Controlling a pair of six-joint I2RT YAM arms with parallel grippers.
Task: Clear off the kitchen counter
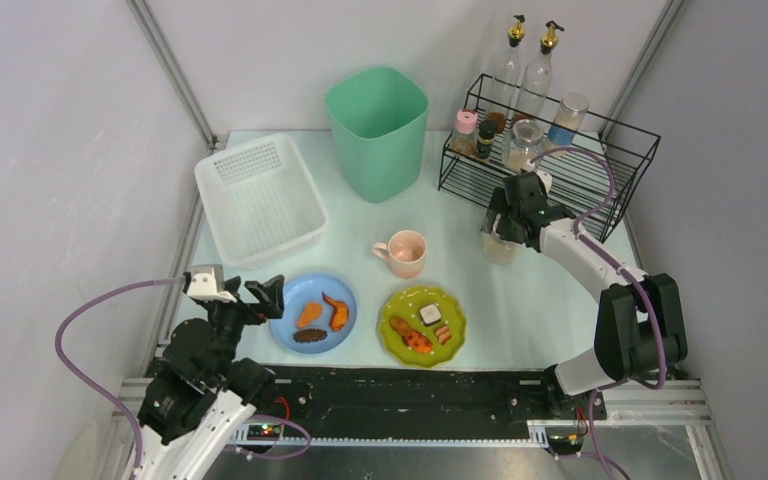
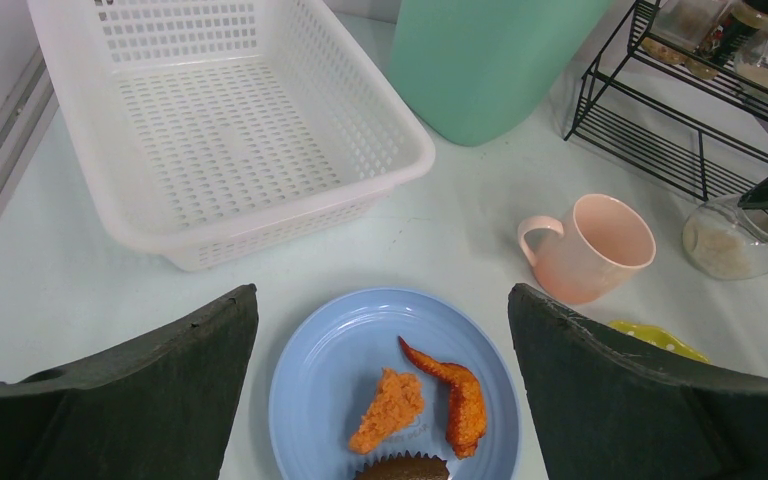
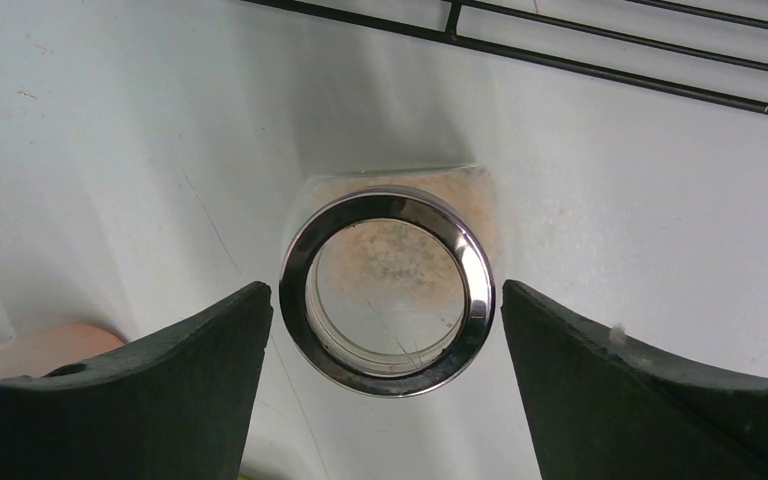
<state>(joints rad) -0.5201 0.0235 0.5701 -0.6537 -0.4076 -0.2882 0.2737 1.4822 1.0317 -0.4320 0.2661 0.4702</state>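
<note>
The kitchen counter (image 1: 530,300) holds a blue plate (image 1: 313,313) with fried pieces, a green plate (image 1: 422,325) with food, a pink mug (image 1: 403,252) and a glass jar (image 1: 500,247) with a chrome rim. My right gripper (image 3: 385,292) straddles the jar (image 3: 388,290) from above, open, with a narrow gap on each side of the rim. My left gripper (image 2: 382,292) hangs open over the near-left counter, with the blue plate (image 2: 340,370) between and below its fingers, touching nothing. The mug (image 2: 590,247) stands beyond it to the right.
A white perforated basket (image 1: 260,200) lies at the back left, with a tall green bin (image 1: 377,130) beside it. A black wire rack (image 1: 560,165) with bottles and spice jars stands just behind the glass jar. Frame posts and walls enclose the counter.
</note>
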